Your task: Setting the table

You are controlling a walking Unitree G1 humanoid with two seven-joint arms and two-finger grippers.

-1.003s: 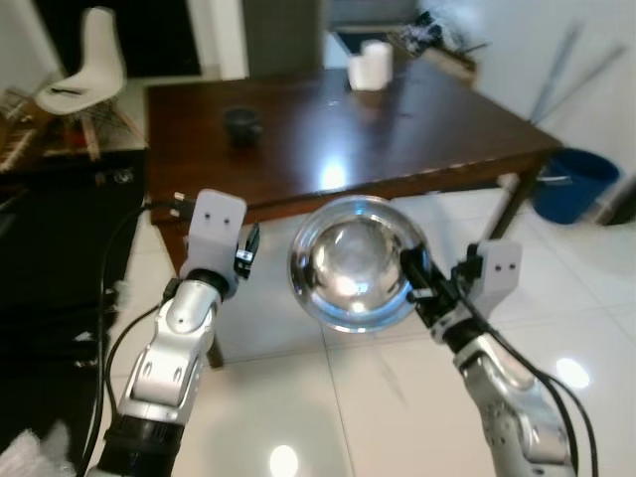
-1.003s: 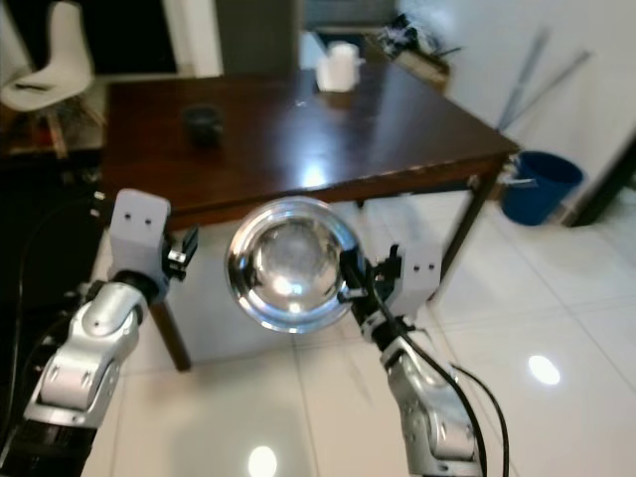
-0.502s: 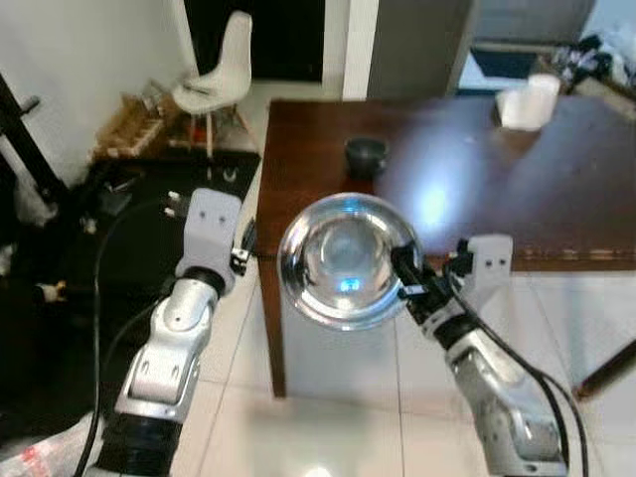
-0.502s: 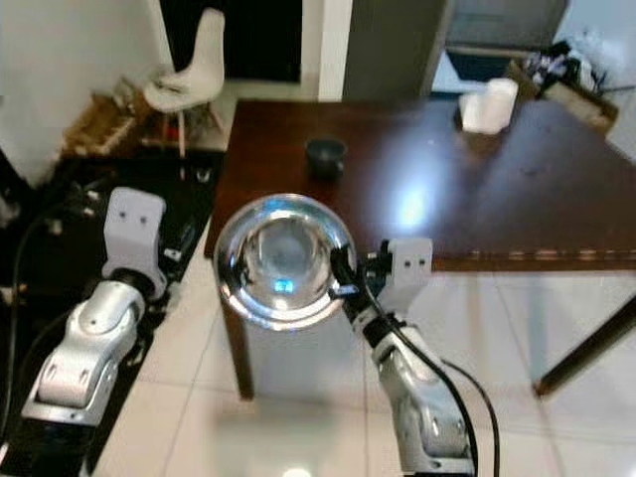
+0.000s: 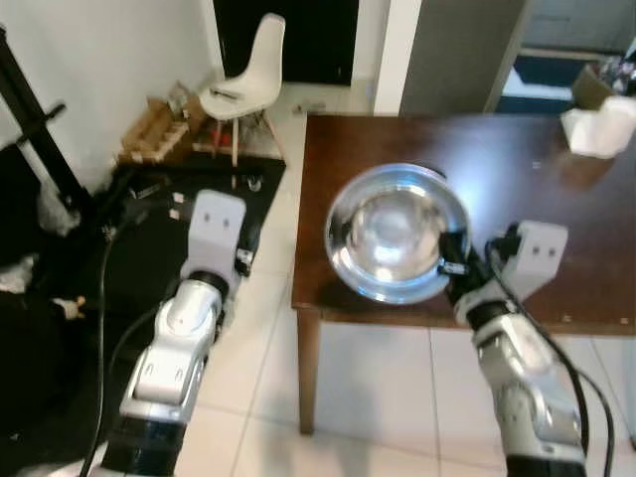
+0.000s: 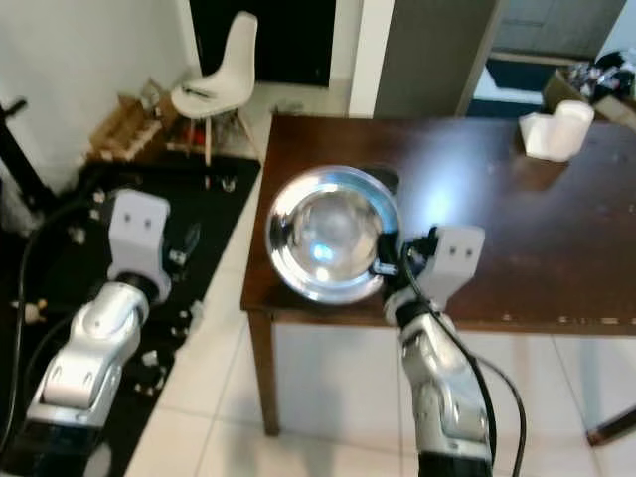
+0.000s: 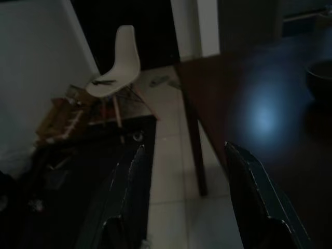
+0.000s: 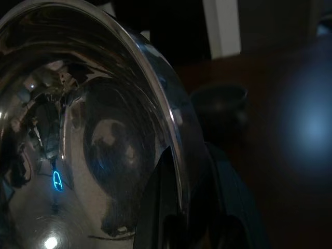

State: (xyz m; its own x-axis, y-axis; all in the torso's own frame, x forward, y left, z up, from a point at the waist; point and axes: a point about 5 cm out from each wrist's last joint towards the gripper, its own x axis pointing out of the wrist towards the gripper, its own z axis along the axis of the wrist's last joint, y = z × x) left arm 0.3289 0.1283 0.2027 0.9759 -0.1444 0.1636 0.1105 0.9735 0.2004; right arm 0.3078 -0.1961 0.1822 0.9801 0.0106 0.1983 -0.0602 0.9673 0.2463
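A shiny steel bowl (image 5: 396,231) hangs over the near left corner of the dark wooden table (image 5: 527,179). My right gripper (image 5: 450,267) is shut on the bowl's rim. In the right wrist view one finger (image 8: 165,199) lies inside the rim and the other outside. Behind the steel bowl a small dark bowl (image 6: 385,179) stands on the table, partly hidden. A white paper roll (image 6: 555,130) sits at the far right of the tabletop. My left gripper (image 7: 189,202) is held out to the left of the table, open with nothing between its fingers.
A white chair (image 5: 246,78) stands at the back left beside wooden clutter (image 5: 154,124). A black mat (image 5: 119,258) with cables and small items covers the floor on the left. A black stand (image 5: 40,139) leans at the far left. The table leg (image 5: 309,370) stands on white tiles.
The whole view has shifted as I came up to the table's left corner. The steel bowl, formerly before the table over the floor, is now above the tabletop's edge, still gripped.
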